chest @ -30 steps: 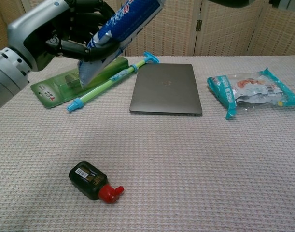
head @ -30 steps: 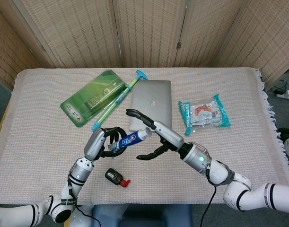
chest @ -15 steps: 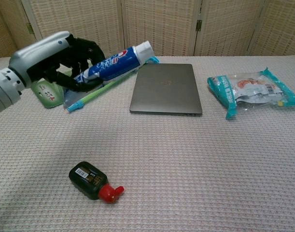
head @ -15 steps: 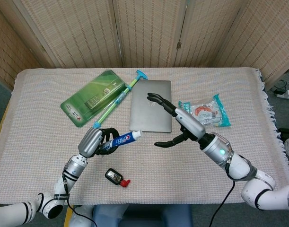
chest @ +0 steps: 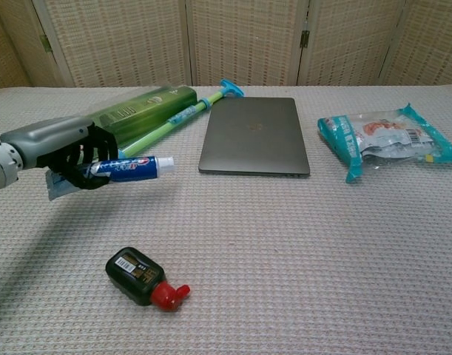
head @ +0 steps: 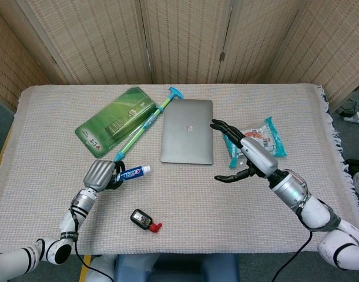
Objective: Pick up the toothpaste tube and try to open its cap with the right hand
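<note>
While capped, toothpaste tube (chest: 129, 168) in the left hand (head: 100, 174); right hand (head: 251, 158) spread wide, holding nothing.

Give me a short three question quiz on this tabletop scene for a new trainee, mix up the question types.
1. True or false: the right robot hand holds the toothpaste tube.
2. Which item lies nearest the table's front edge? A) the laptop B) the small black bottle with a red cap C) the snack packet
3. Fill in: the tube's white cap points toward the ____.

Key:
1. False. The left robot hand grips it; the right one hovers open, apart from it.
2. B.
3. Laptop.
</note>
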{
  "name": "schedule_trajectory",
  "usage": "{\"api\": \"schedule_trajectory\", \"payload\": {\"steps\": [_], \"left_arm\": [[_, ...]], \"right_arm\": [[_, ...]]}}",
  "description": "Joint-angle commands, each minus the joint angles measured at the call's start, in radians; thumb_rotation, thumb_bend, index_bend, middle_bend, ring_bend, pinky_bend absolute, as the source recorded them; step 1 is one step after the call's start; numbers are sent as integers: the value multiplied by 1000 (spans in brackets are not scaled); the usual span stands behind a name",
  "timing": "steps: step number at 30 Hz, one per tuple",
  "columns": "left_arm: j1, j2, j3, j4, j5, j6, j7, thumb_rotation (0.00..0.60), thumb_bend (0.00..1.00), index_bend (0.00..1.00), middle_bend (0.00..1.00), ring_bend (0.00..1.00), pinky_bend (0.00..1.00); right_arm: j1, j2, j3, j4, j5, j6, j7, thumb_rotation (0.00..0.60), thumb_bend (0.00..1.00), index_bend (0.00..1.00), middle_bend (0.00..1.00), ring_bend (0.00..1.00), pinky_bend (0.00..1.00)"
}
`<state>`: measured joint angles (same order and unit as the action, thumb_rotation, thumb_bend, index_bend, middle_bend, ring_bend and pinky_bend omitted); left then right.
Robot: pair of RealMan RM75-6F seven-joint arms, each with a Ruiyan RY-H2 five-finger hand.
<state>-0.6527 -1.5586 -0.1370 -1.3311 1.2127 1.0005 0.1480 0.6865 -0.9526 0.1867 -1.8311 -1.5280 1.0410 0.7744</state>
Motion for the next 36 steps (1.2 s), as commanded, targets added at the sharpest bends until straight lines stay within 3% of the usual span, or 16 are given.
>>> {"api": "schedule_trajectory", "payload": {"steps": [1,8,11,13,15,17,25,30,36], "left_arm": [[-2,-3,6,-6,-55,-33,71,600,764,457,539,418,528],[7,9,13,-48,-68,-16,129,600,670,116,287,197,323],[22,29,11,-78,-47,21,122,600,653,61,244,160,278],[38,56,6,-109,-28,59,108,600,650,65,234,151,272],[61,94,1,-146,-5,109,93,600,649,88,233,150,267],[87,132,-4,-178,12,157,80,600,649,108,233,152,263],[234,291,5,-299,74,370,14,600,649,151,233,166,246],[332,346,43,-338,130,492,-16,600,638,148,233,165,220],[438,391,103,-400,189,595,-13,600,549,145,233,148,157]], "right_arm": [[-24,2,-23,13,0,7,-29,399,125,0,0,0,0],[-84,7,-66,50,10,34,-105,394,124,0,0,0,0],[-120,9,-87,63,12,62,-166,398,125,0,0,0,0],[-151,12,-105,71,19,81,-240,411,127,0,0,0,0],[-186,11,-119,76,36,112,-325,532,128,0,0,0,0],[-220,9,-131,77,52,144,-401,600,128,0,0,0,0],[-373,-19,-178,101,68,310,-595,600,129,0,0,0,0],[-447,-36,-209,136,36,379,-569,600,128,0,0,0,0],[-522,-52,-233,173,1,453,-548,600,129,0,0,0,0]]}}
